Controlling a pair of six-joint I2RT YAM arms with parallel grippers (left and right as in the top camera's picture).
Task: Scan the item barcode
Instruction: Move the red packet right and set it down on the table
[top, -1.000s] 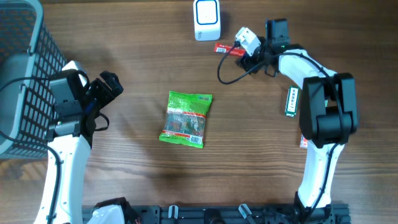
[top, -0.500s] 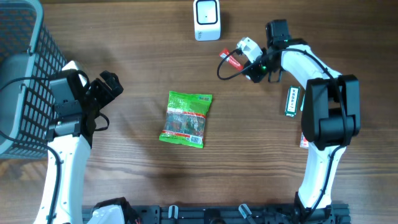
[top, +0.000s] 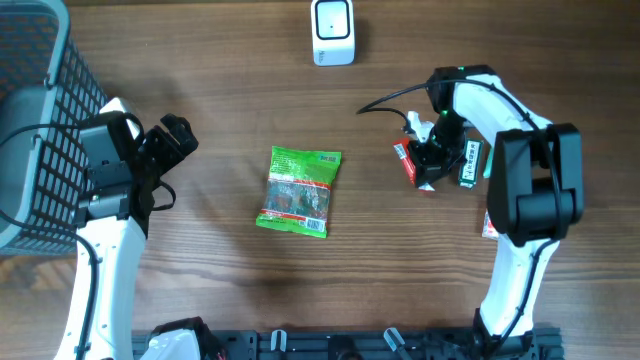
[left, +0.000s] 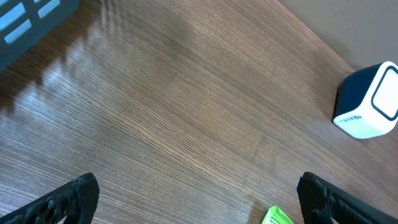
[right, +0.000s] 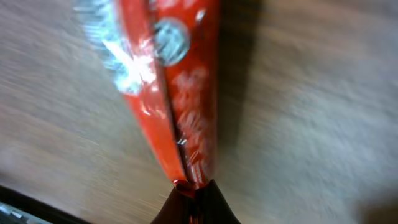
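Observation:
My right gripper (top: 428, 160) is shut on one end of the item, a small red foil packet (top: 408, 163), at the right of the table. The right wrist view shows the packet (right: 180, 93) stretching away from the closed fingertips (right: 194, 193), just above the wood and blurred. The white barcode scanner (top: 332, 31) stands at the back centre, well away from the packet. It also shows at the right edge of the left wrist view, scanner (left: 370, 102). My left gripper (top: 175, 135) hangs open and holds nothing; its fingers (left: 68, 198) are spread wide over bare wood.
A green snack bag (top: 300, 190) lies flat mid-table, its corner (left: 277, 216) showing by the left gripper. A grey mesh basket (top: 30, 120) stands at the far left. A small green-and-white bar (top: 467, 162) lies beside the right gripper, and another red item (top: 489, 229) under that arm.
The right gripper closed on the red packet near the scanner and carried it towards the front and right, away from the scanner. The left arm has not moved.

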